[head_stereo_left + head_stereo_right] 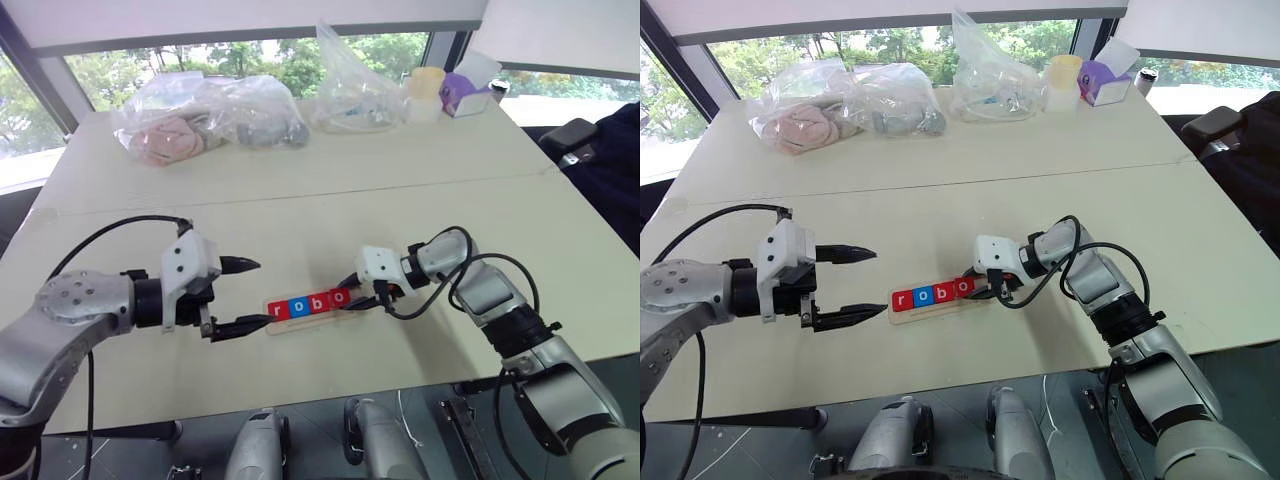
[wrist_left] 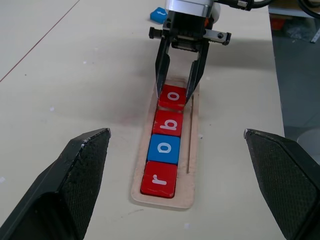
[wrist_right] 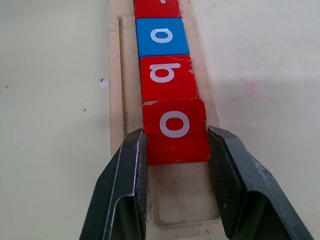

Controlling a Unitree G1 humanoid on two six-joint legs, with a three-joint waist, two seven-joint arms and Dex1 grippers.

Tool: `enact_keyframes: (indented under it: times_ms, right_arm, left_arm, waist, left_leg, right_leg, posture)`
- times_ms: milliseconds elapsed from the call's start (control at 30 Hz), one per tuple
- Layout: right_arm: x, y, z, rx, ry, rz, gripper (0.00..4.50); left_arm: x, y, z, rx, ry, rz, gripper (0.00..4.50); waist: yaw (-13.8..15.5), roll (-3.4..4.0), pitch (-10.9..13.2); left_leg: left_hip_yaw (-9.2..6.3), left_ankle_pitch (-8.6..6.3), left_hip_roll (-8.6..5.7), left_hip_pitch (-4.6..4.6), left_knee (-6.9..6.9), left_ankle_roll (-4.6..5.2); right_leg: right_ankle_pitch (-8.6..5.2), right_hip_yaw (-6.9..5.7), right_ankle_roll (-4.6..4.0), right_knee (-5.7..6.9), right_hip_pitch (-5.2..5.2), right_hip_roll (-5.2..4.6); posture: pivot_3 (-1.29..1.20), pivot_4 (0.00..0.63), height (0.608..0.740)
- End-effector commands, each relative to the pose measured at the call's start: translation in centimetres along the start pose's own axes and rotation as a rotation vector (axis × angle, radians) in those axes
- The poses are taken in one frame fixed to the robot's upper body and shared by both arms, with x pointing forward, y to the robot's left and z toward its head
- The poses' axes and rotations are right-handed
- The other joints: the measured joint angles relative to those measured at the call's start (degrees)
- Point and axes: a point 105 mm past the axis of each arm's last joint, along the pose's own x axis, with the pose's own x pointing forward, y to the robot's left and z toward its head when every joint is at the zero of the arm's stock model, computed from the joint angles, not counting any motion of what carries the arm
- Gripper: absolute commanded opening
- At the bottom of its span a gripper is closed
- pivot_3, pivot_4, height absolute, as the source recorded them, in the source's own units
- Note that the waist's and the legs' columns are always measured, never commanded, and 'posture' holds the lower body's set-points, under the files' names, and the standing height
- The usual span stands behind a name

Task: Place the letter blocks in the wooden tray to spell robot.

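Observation:
The wooden tray (image 2: pixel 189 165) lies on the table between my two grippers. In it sit four letter blocks in a row: red r (image 2: pixel 159 180), blue o (image 2: pixel 164 149), red b (image 2: pixel 168 122) and red o (image 3: pixel 175 131). My right gripper (image 3: pixel 176 135) is shut on the red o, one finger on each side, with the block touching the b. The tray's groove behind that block is bare. A blue block (image 2: pixel 159 14) lies on the table beyond the right gripper. My left gripper (image 1: pixel 258 293) is open at the tray's r end, holding nothing.
Clear plastic bags (image 1: pixel 210 115) with soft items line the far side of the table, beside a pale cup (image 1: pixel 425 90) and a purple box (image 1: pixel 465 95). The table's front edge (image 1: pixel 300 400) runs close below the tray.

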Motion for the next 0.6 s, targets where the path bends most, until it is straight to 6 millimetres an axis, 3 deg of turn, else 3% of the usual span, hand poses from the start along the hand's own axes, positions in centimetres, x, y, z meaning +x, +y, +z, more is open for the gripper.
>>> enact_keyframes:
  times_ms: [33, 133, 167, 300, 333, 600]
  right_arm:
    - [-0.3, -0.6, 1.0, -0.038, -0.017, -0.014, 1.14]
    - [-0.2, -0.5, 1.0, -0.036, -0.02, -0.01, 1.14]
    - [-0.2, -0.5, 1.1, -0.037, -0.02, -0.01, 2.17]
    - [-0.2, -0.6, 1.3, -0.043, -0.023, -0.013, 4.17]
    - [-0.2, -0.6, 1.3, -0.045, -0.023, -0.015, 4.47]
    - [-1.5, -2.5, 2.7, -0.054, -0.066, -0.12, 4.47]
  left_arm:
    - [-0.1, -0.3, 1.0, 0.043, -0.019, -0.004, 4.5]
    - [-0.2, -0.3, 1.0, 0.043, -0.018, -0.004, 4.5]
    - [-0.2, -0.3, 0.9, 0.043, -0.018, -0.004, 4.5]
    - [-0.2, -0.4, 0.8, 0.04, -0.019, -0.004, 4.5]
    - [-0.2, -0.4, 0.8, 0.04, -0.019, -0.004, 4.5]
    - [-0.2, -0.5, 0.5, 0.036, -0.021, -0.002, 4.5]
  waist:
    - [0.0, 0.0, 0.0]
    - [0.0, 0.0, 0.0]
    - [0.0, 0.0, 0.0]
    - [0.0, 0.0, 0.0]
    - [0.0, 0.0, 0.0]
    - [-0.1, 0.0, 0.0]
  left_leg:
    - [0.01, 0.0, 0.0, 0.02, 0.0, 0.0]
    - [0.04, 0.0, 0.0, 0.09, 0.0, 0.0]
    - [0.05, 0.0, 0.0, 0.12, 0.0, 0.0]
    - [0.06, 0.0, 0.0, 0.23, 0.0, 0.0]
    - [0.06, 0.0, 0.0, 0.25, 0.0, 0.0]
    - [0.05, 0.0, 0.0, 0.34, 0.0, 0.0]
  right_leg:
    - [0.0, 0.01, 0.0, 0.03, 0.0, 0.0]
    - [-0.01, 0.05, 0.0, 0.11, 0.01, 0.0]
    - [-0.01, 0.07, 0.01, 0.15, 0.01, 0.0]
    - [-0.02, 0.11, 0.01, 0.25, 0.02, 0.01]
    - [-0.03, 0.12, 0.02, 0.26, 0.03, 0.02]
    - [-0.12, 0.22, 0.13, 0.34, 0.03, 0.03]
  posture:
    - [0.0, 0.15, 0.74]
    - [0.0, 0.15, 0.74]
    - [0.0, 0.15, 0.74]
    - [0.0, 0.15, 0.74]
    - [0.0, 0.15, 0.74]
    - [0.0, 0.15, 0.74]
